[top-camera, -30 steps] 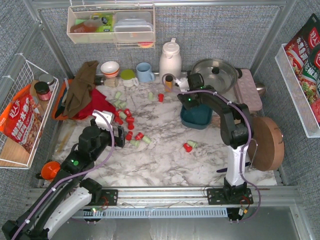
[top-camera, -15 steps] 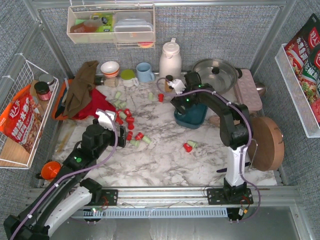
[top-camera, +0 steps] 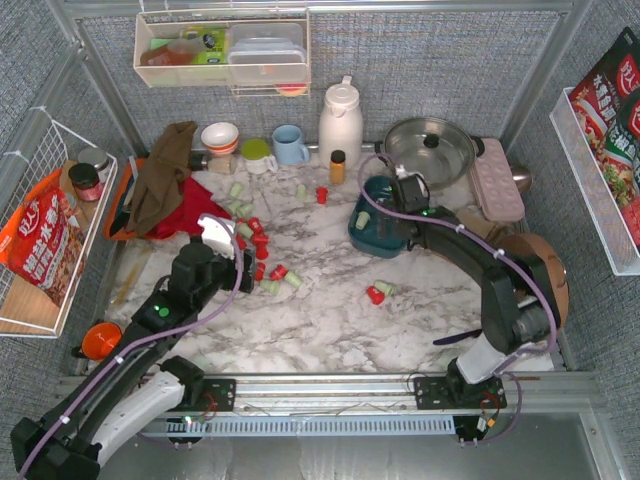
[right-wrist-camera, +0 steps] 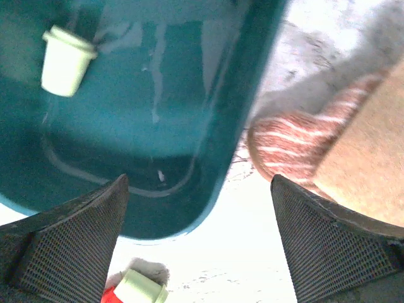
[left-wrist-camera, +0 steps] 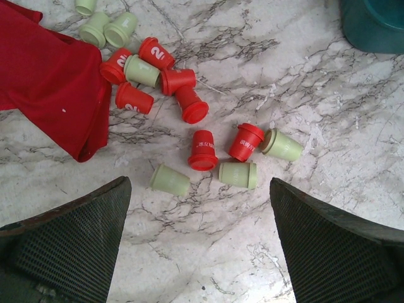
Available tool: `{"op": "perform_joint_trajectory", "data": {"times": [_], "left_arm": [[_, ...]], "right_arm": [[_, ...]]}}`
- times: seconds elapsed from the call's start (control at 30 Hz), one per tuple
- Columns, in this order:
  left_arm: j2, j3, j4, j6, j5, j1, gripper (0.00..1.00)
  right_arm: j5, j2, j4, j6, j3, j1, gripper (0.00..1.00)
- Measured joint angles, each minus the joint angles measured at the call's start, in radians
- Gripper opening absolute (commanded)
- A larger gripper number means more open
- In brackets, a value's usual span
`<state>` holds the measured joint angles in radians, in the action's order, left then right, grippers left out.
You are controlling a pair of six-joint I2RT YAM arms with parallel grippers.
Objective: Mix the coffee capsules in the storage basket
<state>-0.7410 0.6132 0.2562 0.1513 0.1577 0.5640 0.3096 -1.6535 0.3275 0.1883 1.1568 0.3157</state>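
Observation:
The teal storage basket (top-camera: pixel 385 238) stands right of centre, and one mint coffee capsule (top-camera: pixel 362 220) lies in it, the same capsule (right-wrist-camera: pixel 65 59) on the basket floor (right-wrist-camera: pixel 158 95) in the right wrist view. My right gripper (top-camera: pixel 400 212) hangs open and empty over the basket's right near corner (right-wrist-camera: pixel 199 183). A red and mint pair (top-camera: pixel 378 292) lies in front of the basket. More red and mint capsules (top-camera: pixel 252 238) are scattered at left centre. My left gripper (top-camera: pixel 238 268) is open above the marble, just short of several of them (left-wrist-camera: pixel 238 174).
A red cloth (left-wrist-camera: pixel 50 82) borders the capsule cluster on the left. Along the back stand a white jug (top-camera: pixel 340 115), a blue mug (top-camera: pixel 290 145), a black-capped orange bottle (top-camera: pixel 337 165) and a lidded pot (top-camera: pixel 430 145). A round wooden board (top-camera: pixel 535 285) leans at the right.
My right gripper has opened and swung from the basket's back left to its right side; a mint capsule now lies in the basket. The left arm has crept slightly forward.

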Motion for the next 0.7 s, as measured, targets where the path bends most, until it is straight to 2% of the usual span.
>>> {"op": "perform_joint_trajectory", "data": {"times": [0.13, 0.33, 0.4, 0.43, 0.6, 0.7], "left_arm": [[-0.008, 0.000, 0.001, 0.006, 0.003, 0.000, 0.99], [-0.022, 0.000, 0.001, 0.006, 0.022, 0.000, 0.99], [-0.029, 0.000, 0.001, 0.006, 0.024, 0.000, 0.99], [-0.033, 0.000, 0.001, 0.006, 0.024, 0.000, 0.99], [-0.050, 0.000, 0.001, 0.006, 0.026, 0.000, 0.99], [-0.056, 0.000, 0.002, 0.006, 0.027, 0.000, 0.99]], "right_arm": [[0.080, 0.100, -0.127, 0.130, -0.131, -0.031, 0.98], [0.017, 0.093, -0.291, 0.241, -0.231, -0.119, 0.67], [-0.013, 0.061, -0.346, 0.264, -0.231, -0.138, 0.64], [-0.033, 0.044, -0.365, 0.271, -0.229, -0.141, 0.58], [-0.111, -0.052, -0.406, 0.267, -0.163, -0.161, 0.22], [-0.152, -0.086, -0.412, 0.227, -0.116, -0.170, 0.17]]}}
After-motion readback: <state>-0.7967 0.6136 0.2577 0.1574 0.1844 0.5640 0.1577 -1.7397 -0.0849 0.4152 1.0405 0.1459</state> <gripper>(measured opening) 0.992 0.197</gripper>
